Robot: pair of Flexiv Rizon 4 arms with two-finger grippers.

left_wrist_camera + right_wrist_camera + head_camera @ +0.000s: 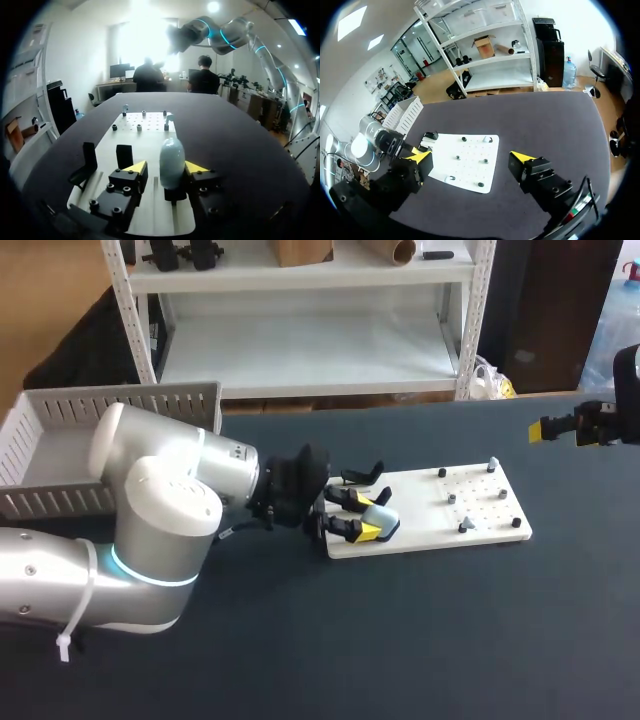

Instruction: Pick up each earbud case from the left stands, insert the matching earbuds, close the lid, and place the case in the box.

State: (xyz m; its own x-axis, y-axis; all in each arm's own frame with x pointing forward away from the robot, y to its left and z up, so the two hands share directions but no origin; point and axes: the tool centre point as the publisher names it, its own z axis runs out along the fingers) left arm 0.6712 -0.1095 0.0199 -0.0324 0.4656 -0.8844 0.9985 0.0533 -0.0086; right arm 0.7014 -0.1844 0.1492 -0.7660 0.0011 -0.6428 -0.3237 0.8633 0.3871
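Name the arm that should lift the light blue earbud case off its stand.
Left. The left gripper, open, flanks the case on the white board; the right gripper hangs open far beyond the board's other end.

A white pegboard [430,530] studded with small black pegs [441,473] lies on the dark table [400,640], toward three o'clock of centre.

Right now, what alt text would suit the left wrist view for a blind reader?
A pale blue, egg-shaped earbud case stands upright between the open yellow-tipped fingers of the left gripper, on a flat white board atop the dark table. Empty black stands sit beside it.
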